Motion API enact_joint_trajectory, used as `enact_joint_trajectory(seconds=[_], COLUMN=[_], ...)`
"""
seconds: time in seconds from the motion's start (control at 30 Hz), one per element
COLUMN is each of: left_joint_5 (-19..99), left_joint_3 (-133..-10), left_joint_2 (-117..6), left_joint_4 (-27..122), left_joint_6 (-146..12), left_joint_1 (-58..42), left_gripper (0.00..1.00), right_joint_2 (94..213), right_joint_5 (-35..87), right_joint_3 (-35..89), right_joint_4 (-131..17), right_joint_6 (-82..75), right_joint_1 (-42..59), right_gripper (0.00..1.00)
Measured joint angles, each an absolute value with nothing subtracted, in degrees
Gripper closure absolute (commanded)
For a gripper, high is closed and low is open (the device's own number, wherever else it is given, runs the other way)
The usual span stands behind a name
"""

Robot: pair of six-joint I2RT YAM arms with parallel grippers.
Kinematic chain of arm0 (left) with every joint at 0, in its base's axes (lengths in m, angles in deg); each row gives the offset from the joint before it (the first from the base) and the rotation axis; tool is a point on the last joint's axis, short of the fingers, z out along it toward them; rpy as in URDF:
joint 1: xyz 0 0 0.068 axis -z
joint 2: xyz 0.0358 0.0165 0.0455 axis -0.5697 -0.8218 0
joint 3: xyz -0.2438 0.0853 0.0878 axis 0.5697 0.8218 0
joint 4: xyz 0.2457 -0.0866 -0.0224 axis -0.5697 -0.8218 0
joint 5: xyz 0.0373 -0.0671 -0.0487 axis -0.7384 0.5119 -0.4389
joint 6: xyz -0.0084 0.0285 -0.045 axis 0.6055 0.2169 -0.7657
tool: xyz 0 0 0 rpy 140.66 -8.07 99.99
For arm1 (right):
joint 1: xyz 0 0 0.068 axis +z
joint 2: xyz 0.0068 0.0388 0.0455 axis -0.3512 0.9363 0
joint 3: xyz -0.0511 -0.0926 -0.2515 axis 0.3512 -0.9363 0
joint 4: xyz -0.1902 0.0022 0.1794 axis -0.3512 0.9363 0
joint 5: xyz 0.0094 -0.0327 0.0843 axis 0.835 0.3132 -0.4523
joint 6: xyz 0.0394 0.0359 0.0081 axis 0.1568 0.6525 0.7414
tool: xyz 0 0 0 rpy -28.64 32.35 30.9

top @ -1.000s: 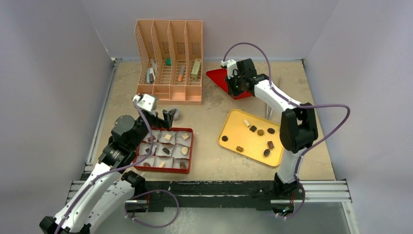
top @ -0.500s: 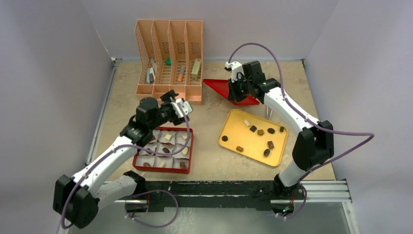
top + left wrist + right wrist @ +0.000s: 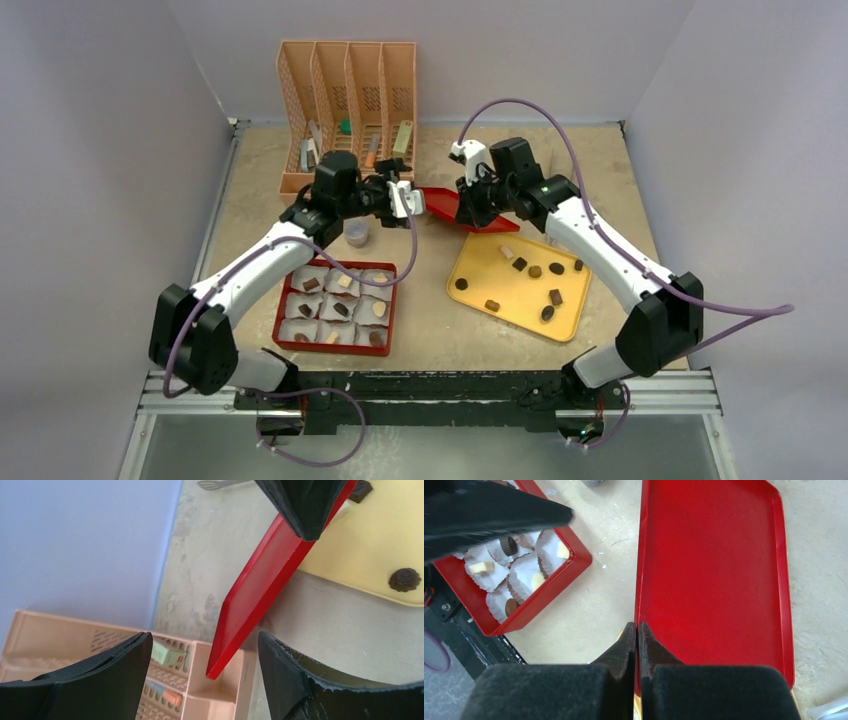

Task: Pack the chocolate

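Observation:
My right gripper is shut on the edge of a flat red lid and holds it tilted above the table; the wrist view shows the pads pinching its rim. My left gripper is open, its jaws on either side of the lid's far corner without touching it. A red box of white paper cups holds several chocolates. Several more dark and tan chocolates lie on a yellow tray.
A peach file organizer with small items stands at the back. A small grey cup sits between it and the red box. A metal utensil lies beside the yellow tray. Walls close in the left, back and right.
My left arm has swung back from the red box and to the right, reaching the lid's corner. My right arm has carried the lid leftward and forward.

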State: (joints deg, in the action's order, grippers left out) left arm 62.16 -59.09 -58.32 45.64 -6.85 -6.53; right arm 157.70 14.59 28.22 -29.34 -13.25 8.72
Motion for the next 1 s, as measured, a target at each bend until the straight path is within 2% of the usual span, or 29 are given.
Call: enact_joint_trajectory(seconds=[0.33, 0.7, 1.0], left_joint_5=[70.4, 71.9, 71.8], left_joint_3=[-66.5, -66.6, -66.5], left_joint_2=[-67.3, -70.4, -71.8], left_joint_4=[32.3, 32.2, 36.4], left_joint_6=[2.5, 4.3, 4.7], left_joint_1=[-6.5, -5.0, -4.6], left_gripper=[0.29, 0.36, 0.48], right_joint_2=[157.3, 154.6, 153.5], right_joint_5=[13.3, 12.8, 11.0], right_joint_3=[28.0, 26.8, 26.8], right_joint_4=[-29.4, -30.1, -30.9], right_joint_6=[-12.6, -11.5, -10.5], right_joint_1=[9.6, 9.8, 9.9], right_gripper=[1.00, 1.00, 1.00])
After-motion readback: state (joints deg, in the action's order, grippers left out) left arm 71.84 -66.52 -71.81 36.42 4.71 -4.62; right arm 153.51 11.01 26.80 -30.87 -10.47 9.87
